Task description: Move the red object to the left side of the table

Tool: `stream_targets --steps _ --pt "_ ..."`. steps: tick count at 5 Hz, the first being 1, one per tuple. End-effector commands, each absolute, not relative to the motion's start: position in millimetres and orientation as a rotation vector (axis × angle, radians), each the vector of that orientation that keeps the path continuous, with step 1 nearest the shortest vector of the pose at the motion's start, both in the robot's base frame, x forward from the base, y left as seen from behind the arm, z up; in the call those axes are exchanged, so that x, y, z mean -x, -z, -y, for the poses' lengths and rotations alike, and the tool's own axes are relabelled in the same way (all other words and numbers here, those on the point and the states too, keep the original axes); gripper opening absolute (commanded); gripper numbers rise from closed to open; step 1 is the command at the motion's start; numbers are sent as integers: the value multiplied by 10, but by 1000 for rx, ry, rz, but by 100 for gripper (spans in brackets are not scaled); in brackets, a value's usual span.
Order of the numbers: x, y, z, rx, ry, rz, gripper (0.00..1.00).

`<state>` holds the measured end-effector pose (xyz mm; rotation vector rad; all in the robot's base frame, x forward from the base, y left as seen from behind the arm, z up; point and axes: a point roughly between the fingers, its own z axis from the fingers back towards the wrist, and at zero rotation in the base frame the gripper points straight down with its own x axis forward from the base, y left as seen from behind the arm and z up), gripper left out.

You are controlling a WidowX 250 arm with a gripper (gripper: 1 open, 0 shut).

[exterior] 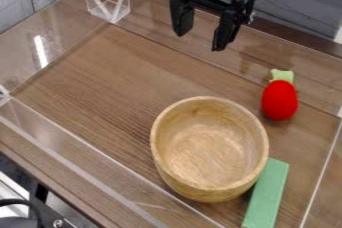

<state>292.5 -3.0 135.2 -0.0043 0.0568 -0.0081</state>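
I note the gripper [205, 30] agape, empty, near the table's [94, 82] far edge; the rounded red object [278, 100] may roll from its pinch.

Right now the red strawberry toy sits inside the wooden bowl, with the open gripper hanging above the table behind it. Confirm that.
Not quite. The camera view shows the red strawberry toy on the table, right of the wooden bowl, not inside it. The gripper is open above the table, as stated.

the black tool [201, 30] hangs pointing straight down, its fingers spread wide apart, holding nothing.
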Motion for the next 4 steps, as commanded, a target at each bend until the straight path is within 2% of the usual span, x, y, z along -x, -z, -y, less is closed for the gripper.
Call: stream_targets --steps 1,2,4 --pt "-2901 -1234 62 11 3 -88 100" --pt "-2968 -1107 345 26 2 -78 100" --pt "-3161 -988 919 56 23 -52 100"
